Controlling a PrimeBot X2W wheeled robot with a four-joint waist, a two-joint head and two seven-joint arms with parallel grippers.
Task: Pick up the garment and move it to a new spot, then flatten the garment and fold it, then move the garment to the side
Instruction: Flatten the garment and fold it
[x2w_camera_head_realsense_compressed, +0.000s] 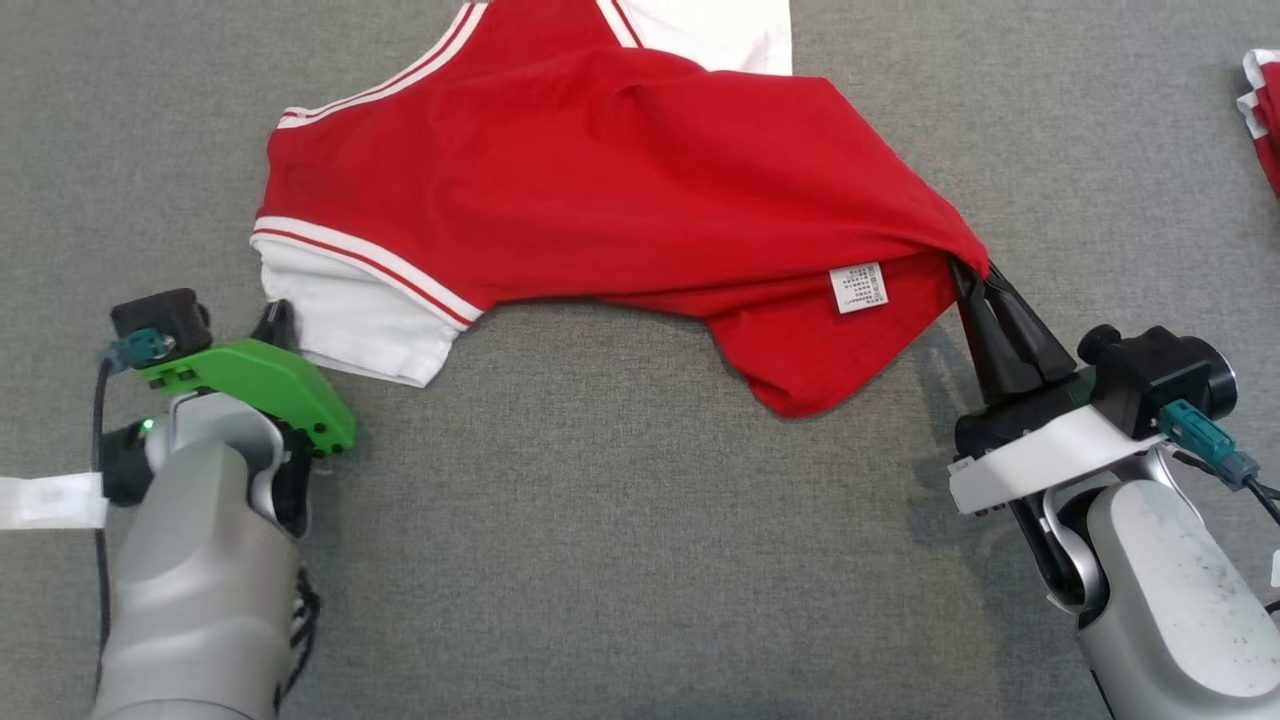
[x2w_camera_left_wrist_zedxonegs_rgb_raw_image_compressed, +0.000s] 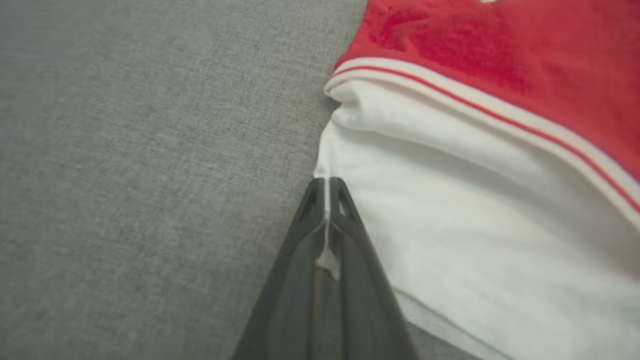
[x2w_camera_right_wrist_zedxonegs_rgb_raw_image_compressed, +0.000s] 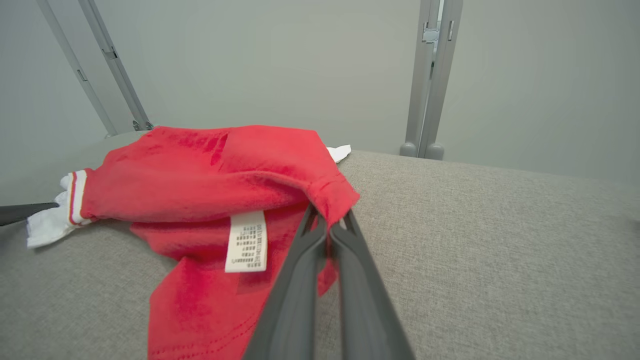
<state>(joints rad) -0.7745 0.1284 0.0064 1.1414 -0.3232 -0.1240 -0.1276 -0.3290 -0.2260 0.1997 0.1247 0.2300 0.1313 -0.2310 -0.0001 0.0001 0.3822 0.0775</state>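
Dark fingers of the left claw (x2w_camera_left_wrist_zedxonegs_rgb_raw_image_compressed: 327, 182) sit closest to the lens, pressed together with a thin sliver of white cloth caught between them: they are clamped on the edge of the white sleeve of the garment (x2w_camera_head_realsense_compressed: 600, 180). Taking the white care label (x2w_camera_head_realsense_compressed: 858, 288) as the mark, this grip lies well off to the label's left, low against the grey counter (x2w_camera_head_realsense_compressed: 600, 560).

Just to the label's right, the right claw (x2w_camera_head_realsense_compressed: 968, 268) is closed on the red hem corner and holds it raised, so the cloth tents up from there. That lift probably explains why the label shows at all: the hem is turned up and the inside faces outward beneath it.

Two pinches at opposite ends look like a set-up for carrying the piece stretched between both arms, so the pick-up seems in hand, with flattening and folding not yet done. Between the grips the red body, rumpled and edged with white-and-red striped trim, spreads on the counter up and left of the label.

Rows of small dark print cover the label, too fine to read; no brand mark can be made out. Far right of the label, another red-and-white cloth (x2w_camera_head_realsense_compressed: 1262, 110) lies at the counter's edge.
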